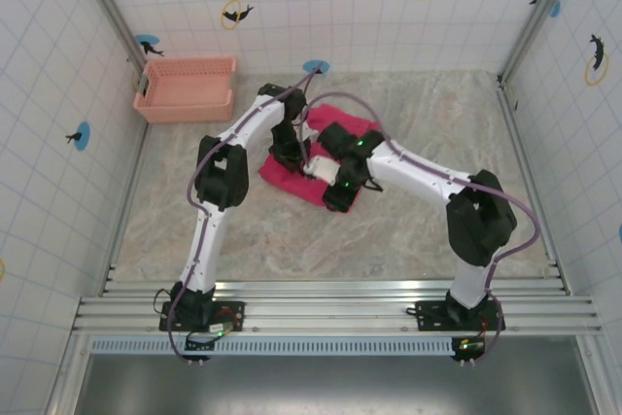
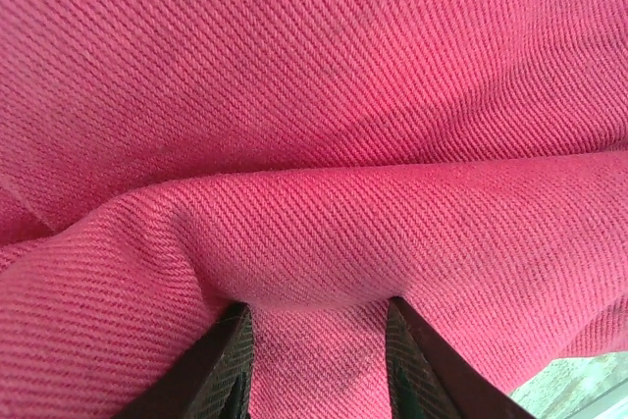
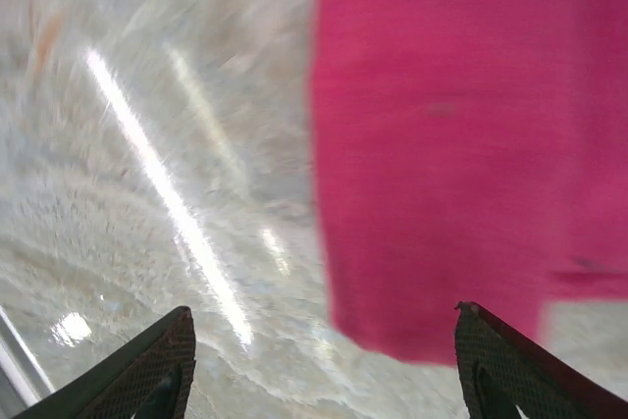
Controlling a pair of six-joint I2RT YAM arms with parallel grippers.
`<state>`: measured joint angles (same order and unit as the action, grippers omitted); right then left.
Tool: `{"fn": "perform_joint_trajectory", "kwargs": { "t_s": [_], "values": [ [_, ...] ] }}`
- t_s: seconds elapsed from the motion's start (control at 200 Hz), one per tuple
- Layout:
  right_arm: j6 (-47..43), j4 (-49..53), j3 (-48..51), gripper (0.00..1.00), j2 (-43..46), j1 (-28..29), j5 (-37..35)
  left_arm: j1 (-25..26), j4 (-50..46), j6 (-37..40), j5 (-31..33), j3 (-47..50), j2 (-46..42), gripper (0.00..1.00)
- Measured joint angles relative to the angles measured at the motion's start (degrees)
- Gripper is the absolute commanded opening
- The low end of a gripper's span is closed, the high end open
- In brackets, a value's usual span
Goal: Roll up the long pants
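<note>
The left gripper (image 2: 316, 345) opens its dark fingers at a raised fold of the bright magenta-pink, diagonally ribbed soft cloth long pants (image 2: 314, 144), low in its wrist view. The right gripper (image 3: 329, 380) stands wide open and empty over the glossy marbled table (image 3: 147, 193), beside the cloth's edge. With neither gripper pinching, the limp bundle at the centre of the top view could slacken, unroll or drag askew. The pale salmon slotted plastic basket (image 1: 185, 87) sits upper left, well apart.

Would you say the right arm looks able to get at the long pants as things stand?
Probably yes: the right gripper hangs open right at the edge of the long pants, over the table, with nothing visible between them.
</note>
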<state>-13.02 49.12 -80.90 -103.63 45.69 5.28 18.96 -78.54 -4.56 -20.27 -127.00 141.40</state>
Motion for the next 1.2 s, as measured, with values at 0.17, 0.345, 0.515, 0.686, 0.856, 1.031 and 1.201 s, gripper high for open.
{"fn": "perform_joint_trajectory", "kwargs": {
  "t_s": [0.17,0.345,0.515,0.686,0.856,1.031,1.201],
  "values": [
    [-4.02,-4.02,5.62,0.92,-1.33,6.34,-10.45,-0.11,-0.04,0.09,-0.39,0.02,0.00,0.40],
    [-6.10,-9.97,6.21,0.92,-4.68,6.67,-17.94,-0.22,-0.11,0.72,-0.50,0.04,0.00,0.41],
    [-7.52,-13.25,4.87,0.88,-8.96,6.82,-24.17,-0.28,-0.09,2.03,-1.07,0.37,0.00,0.42],
    [-8.70,-14.60,0.07,0.61,-13.44,6.40,-29.73,-0.55,0.02,3.28,-1.79,0.92,-0.15,0.43],
    [-9.01,-12.11,-2.82,0.31,-14.91,5.05,-27.36,-0.90,0.57,4.52,-2.60,1.86,-0.85,0.52],
    [-9.44,-10.25,-3.43,0.20,-13.55,3.21,-21.14,-2.05,1.53,4.52,-6.64,3.78,-2.32,0.63],
    [-8.20,-6.58,-6.05,0.17,-13.22,1.38,-9.25,-3.74,1.75,3.23,-9.92,5.75,-4.07,0.81]
  ]
}}
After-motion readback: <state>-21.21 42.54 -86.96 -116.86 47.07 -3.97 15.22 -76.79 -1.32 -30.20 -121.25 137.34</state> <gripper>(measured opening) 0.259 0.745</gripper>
